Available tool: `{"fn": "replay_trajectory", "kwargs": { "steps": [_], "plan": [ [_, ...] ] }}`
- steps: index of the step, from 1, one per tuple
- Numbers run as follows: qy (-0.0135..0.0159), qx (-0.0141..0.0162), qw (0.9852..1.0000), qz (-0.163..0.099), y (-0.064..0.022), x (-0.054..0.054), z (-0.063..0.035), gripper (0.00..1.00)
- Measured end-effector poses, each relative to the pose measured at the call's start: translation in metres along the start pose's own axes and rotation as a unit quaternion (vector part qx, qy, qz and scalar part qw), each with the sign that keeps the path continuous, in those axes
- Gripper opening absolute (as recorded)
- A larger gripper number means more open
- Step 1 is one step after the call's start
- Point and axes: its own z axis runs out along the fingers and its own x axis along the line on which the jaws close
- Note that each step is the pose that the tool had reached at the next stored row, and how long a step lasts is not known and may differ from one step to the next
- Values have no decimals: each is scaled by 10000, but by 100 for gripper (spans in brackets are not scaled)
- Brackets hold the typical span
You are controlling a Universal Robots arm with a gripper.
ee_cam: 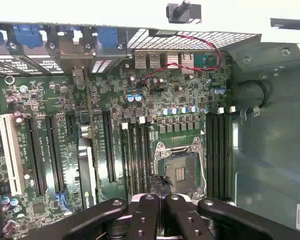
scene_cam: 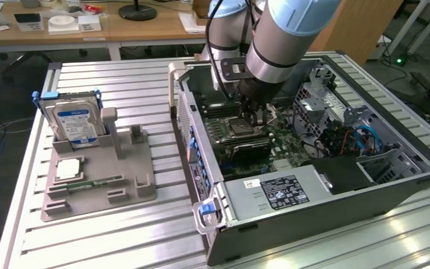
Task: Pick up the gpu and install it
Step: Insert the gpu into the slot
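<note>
The open computer case (scene_cam: 394, 185) lies on the tabletop (scene_cam: 110, 235), with the motherboard (ee_cam: 180, 80) exposed. The gpu (ee_cam: 87, 165) stands edge-on in an expansion slot, apparently seated, so the install looks largely done, though its bracket end is hard to make out. The claw (ee_cam: 162, 200) hovers over the CPU socket (ee_cam: 180, 172) with fingers together and empty, its tips in view.
</note>
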Motion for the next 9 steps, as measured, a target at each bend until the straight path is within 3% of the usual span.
{"fn": "replay_trajectory", "kwargs": {
  "steps": [1,9],
  "plan": [
    [-282,-23,9996,22,0,0,0,11],
    [-320,-26,9995,25,0,0,0,11]
  ]
}}
